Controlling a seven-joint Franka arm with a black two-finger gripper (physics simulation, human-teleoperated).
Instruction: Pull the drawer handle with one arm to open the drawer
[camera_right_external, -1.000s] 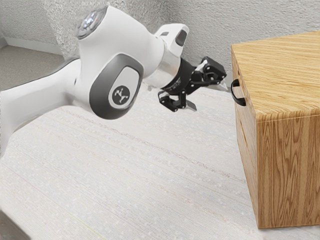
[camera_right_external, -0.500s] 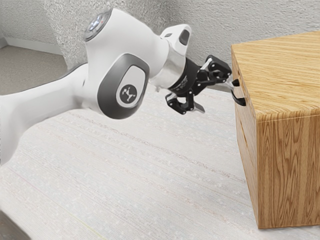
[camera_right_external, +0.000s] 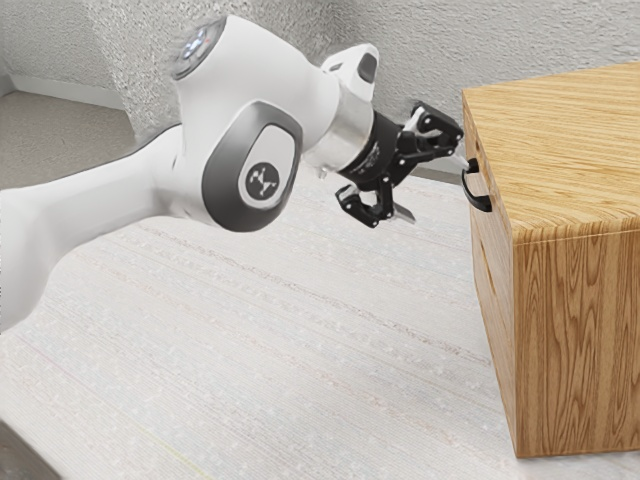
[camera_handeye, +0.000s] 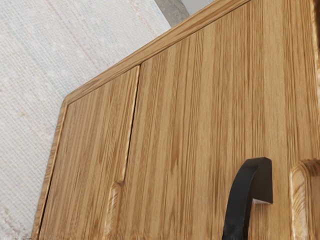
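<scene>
So my gripper (camera_right_external: 435, 190) is wide open, holding nothing; that thin black handle (camera_right_external: 476, 188) looks rigid, I'd grab its middle, drawer (camera_handeye: 200, 115) probably drags

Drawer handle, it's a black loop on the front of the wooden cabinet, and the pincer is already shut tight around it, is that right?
Not quite. The drawer handle is a black loop on the front of the wooden cabinet, but the pincer is not shut around it. The exterior view shows it open, fingers spread wide, close beside the handle.
</scene>
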